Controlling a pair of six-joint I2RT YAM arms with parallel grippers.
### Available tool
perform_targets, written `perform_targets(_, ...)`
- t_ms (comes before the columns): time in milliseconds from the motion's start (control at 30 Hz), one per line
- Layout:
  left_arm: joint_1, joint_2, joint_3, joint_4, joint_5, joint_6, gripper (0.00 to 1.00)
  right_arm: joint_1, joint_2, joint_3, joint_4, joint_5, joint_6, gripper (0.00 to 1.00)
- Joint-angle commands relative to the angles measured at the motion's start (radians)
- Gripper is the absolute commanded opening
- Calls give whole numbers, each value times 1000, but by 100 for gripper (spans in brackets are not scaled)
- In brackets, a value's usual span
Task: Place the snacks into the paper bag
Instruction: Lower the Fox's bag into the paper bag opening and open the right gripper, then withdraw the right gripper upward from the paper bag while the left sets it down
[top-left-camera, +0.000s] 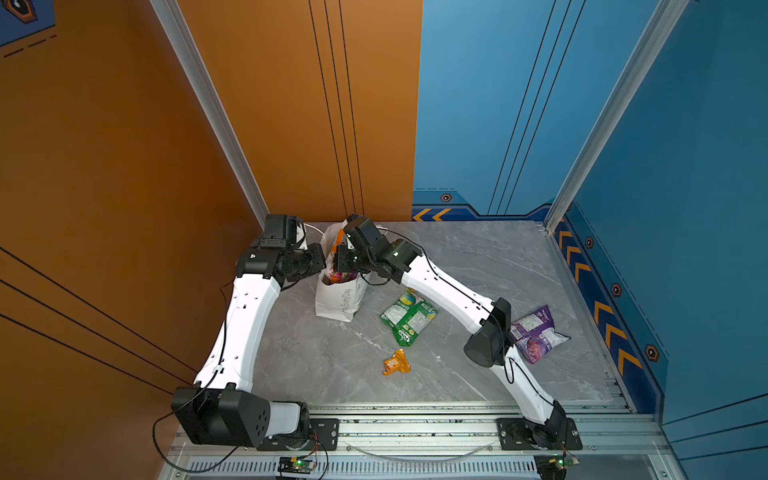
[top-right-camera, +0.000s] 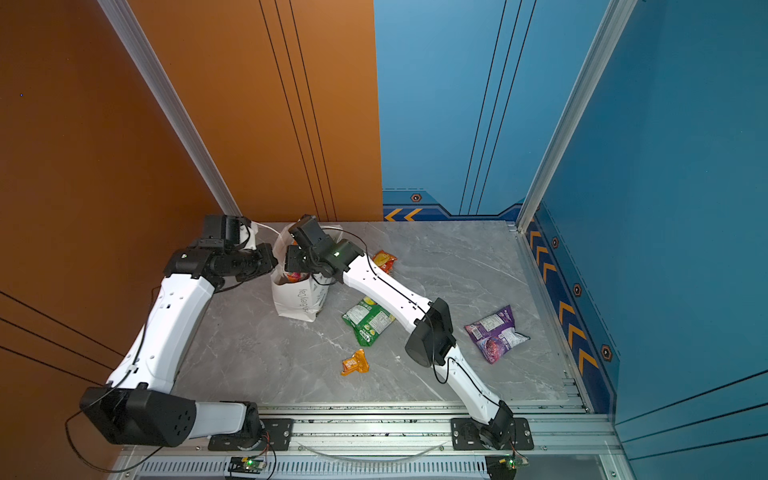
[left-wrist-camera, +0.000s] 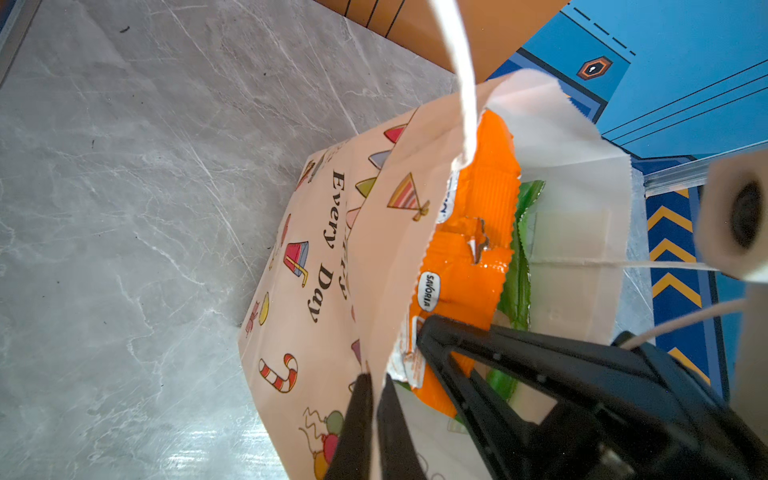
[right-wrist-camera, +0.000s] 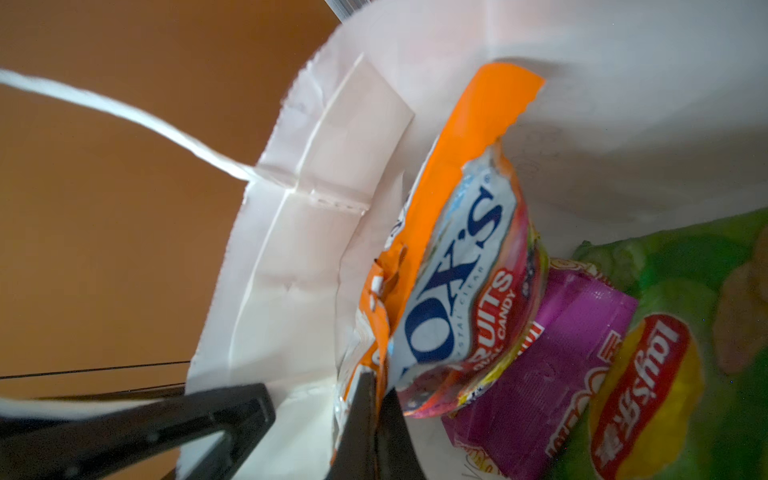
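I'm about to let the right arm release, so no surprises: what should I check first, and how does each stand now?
1. Paper bag stands upright: ok.
2. Left pincer shut on the bag's rim, mouth open: ok.
3. Right pincer shut on the Fox's packet, inside the mouth: ok.
4. Room beside the Lay's bag and purple packet already inside: cannot tell.
5. All snacks packed: not ok; green-white packet, purple grape bag, small orange packet and red packet lie outside.
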Motion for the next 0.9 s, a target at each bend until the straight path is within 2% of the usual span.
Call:
perform_targets(0, -8, -32, -7, 47, 16, 7, 0, -10, 0, 35, -13, -31, -3, 6)
perform_targets(67, -8, -32, -11, 46, 6, 8, 0, -24, -25, 35, -17, -28, 6, 25)
perform_targets(133, -6, -33, -15, 47, 3, 8, 0, -26, -58, 35, -28, 2, -7, 39)
perform_targets(233, -5, -31, -21, 47, -2, 9, 0, -26, -104, 35, -52, 33, -20, 49)
perform_targets(500, -5, -30, -27, 47, -4, 7, 0, -11, -188, 34, -171, 149, -66, 53)
perform_targets(867, -12, -37, -35, 60, 8, 7, 0, 29, -212, 17, -358, 529, -131, 53)
